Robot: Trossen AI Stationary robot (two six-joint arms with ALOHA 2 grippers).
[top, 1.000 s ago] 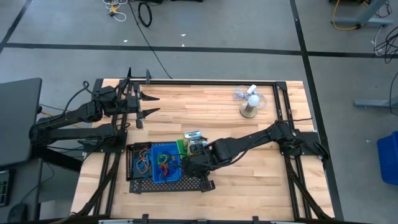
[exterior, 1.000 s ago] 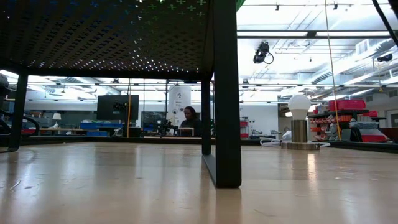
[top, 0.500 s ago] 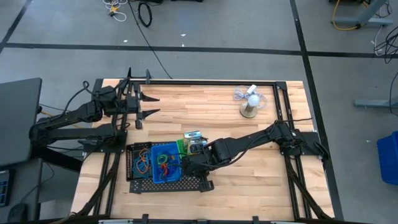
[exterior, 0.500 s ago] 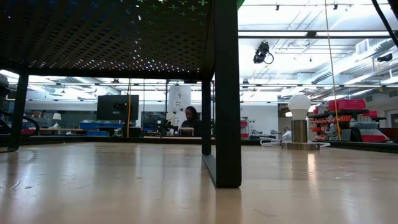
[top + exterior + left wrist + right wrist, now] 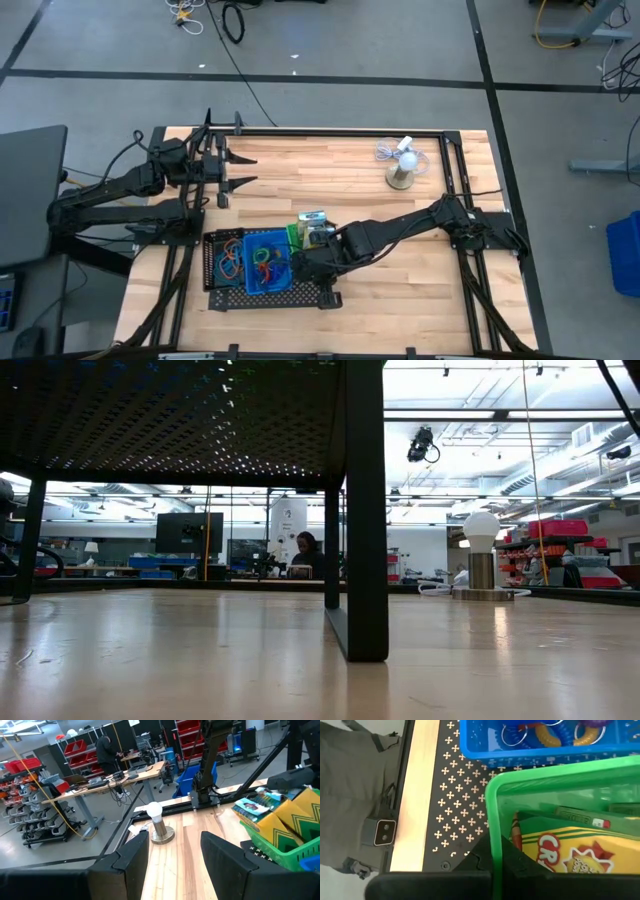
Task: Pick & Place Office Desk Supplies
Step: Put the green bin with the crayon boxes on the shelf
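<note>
A green bin (image 5: 293, 236) stands at the far right part of a black mesh tray (image 5: 222, 291), next to a blue bin (image 5: 262, 262) full of coloured rubber-band loops (image 5: 555, 734). Inside the green bin lie a yellow crayon box (image 5: 570, 852) and green-white small boxes (image 5: 254, 806). My right gripper (image 5: 306, 262) reaches slanting down over the tray and is shut on the green bin's wall. My left gripper (image 5: 175, 865) waits open and level at the table's far left (image 5: 236, 168), with nothing between its fingers. My right gripper pinches the green bin's upright side wall (image 5: 496, 851) at its rim, a little way from a corner. One finger (image 5: 476, 861) is outside, over the mesh tray. The other (image 5: 521, 866) is inside, beside the crayon box. The fingers come slanting down from the table's right, and the bin stays upright.
A white bulb lamp on a round base (image 5: 402, 166) stands at the table's far right, its cable coiled beside it. The raised tray's black leg (image 5: 364, 510) shows in the low view. Bare wood lies between the tray and the lamp. A person sits far off in the room.
My right gripper has rolled a little about the line it points along, staying shut on the green bin's wall. The bin and tray remain about where they were.
</note>
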